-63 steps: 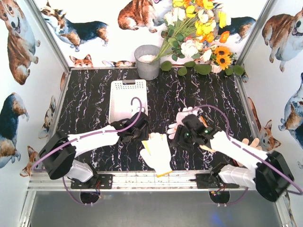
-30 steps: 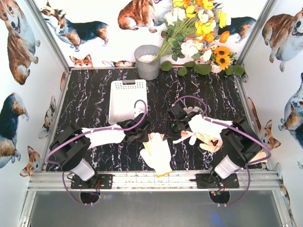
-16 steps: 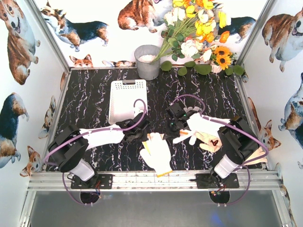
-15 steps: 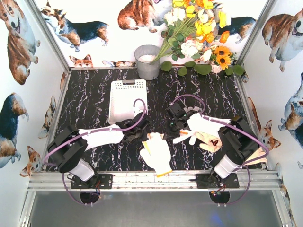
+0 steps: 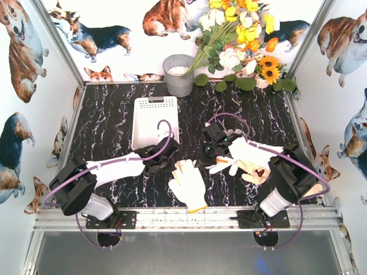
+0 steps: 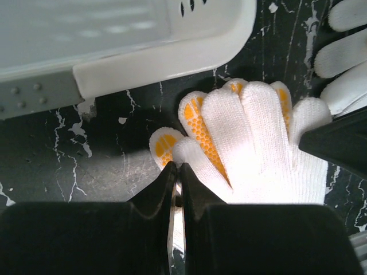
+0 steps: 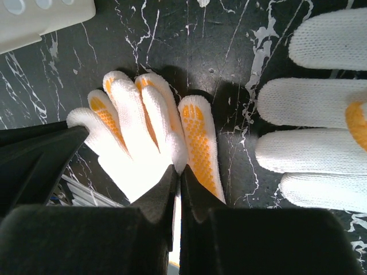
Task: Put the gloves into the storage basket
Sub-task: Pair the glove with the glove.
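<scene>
A white knit glove (image 5: 187,183) with orange-dotted palm lies flat near the front edge, fingers pointing away. My left gripper (image 5: 171,166) is shut, pinching fabric at the glove's left finger side (image 6: 258,143). My right gripper (image 5: 202,159) is shut too, pinching a fold among the fingers of the same glove (image 7: 132,154). The white storage basket (image 5: 155,117) stands just behind the left gripper; its corner shows in the left wrist view (image 6: 172,57). Another white glove (image 5: 226,166) and a beige one with red trim (image 5: 255,171) lie under the right arm.
A grey metal bucket (image 5: 179,74) stands at the back centre. A bunch of flowers (image 5: 241,40) fills the back right. Walls close the table on three sides. The second glove's fingers (image 7: 321,114) lie right beside my right gripper.
The right arm swung from the gloves on the right to the front glove's fingers. Both grippers have closed in on it, and the glove has shifted slightly to the left.
</scene>
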Available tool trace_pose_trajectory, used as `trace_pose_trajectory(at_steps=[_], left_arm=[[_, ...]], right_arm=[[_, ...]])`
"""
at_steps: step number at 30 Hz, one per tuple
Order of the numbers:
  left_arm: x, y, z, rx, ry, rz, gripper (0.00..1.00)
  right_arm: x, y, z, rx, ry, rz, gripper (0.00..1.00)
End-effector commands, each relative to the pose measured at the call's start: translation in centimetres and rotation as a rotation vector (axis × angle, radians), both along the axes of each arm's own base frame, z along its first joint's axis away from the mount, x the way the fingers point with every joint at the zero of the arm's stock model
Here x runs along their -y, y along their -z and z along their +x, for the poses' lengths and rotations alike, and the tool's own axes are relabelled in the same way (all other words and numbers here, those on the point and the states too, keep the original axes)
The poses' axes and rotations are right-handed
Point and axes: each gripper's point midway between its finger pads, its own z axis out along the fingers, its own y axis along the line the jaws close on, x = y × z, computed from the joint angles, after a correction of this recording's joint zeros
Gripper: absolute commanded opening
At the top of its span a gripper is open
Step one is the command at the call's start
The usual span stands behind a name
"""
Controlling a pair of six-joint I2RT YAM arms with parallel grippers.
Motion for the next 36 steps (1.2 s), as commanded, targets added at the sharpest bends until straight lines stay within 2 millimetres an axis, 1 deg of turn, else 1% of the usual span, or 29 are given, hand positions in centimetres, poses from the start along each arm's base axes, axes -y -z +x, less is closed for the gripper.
trace_pose_trajectory(at_steps=[1,3,4,5,13,16,23,26,27,31,36], left_arm=[[-1.2,0.1,0.1,0.008,-0.033,0.028,0.0],[-1.4,0.1,0.1,0.011,-0.041,0.037,0.0],[-2.1,1.0,-0.4,-0.004,-0.041,0.058,0.0],[-2.4,1.3,-0.6,-0.008,-0.043,0.066,0.0],[-3.4,2.1,-0.9,-0.017,-0.052,0.11,0.0],[-3.6,2.5,-1.1,-0.022,-0.048,0.119,0.0],[-4.4,3.3,-1.4,-0.043,-0.062,0.161,0.0],[-4.6,3.8,-1.7,-0.061,-0.068,0.169,0.0],[-4.6,4.0,-1.8,-0.066,-0.068,0.169,0.0],[-4.6,4.0,-1.9,-0.063,-0.073,0.156,0.0],[-3.8,2.5,-1.4,-0.025,-0.055,0.106,0.0]], right_arm=[[-1.4,-0.9,0.7,0.041,-0.034,0.047,0.0],[-1.4,-0.7,0.7,0.037,-0.034,0.041,0.0],[-1.3,-0.6,0.7,0.036,-0.034,0.037,0.0],[-1.3,-0.4,0.7,0.032,-0.032,0.034,0.0],[-1.8,0.6,0.8,0.011,-0.041,0.03,0.0],[-2.2,0.4,0.8,0.016,-0.054,0.036,0.0],[-3.7,-1.2,0.5,0.063,-0.105,0.072,0.0],[-4.4,-1.5,0.3,0.076,-0.129,0.091,0.0],[-4.6,-1.4,0.3,0.074,-0.131,0.092,0.0],[-4.5,0.1,0.6,0.049,-0.124,0.058,0.0],[-4.7,1.5,1.1,0.032,-0.114,0.036,0.0]])
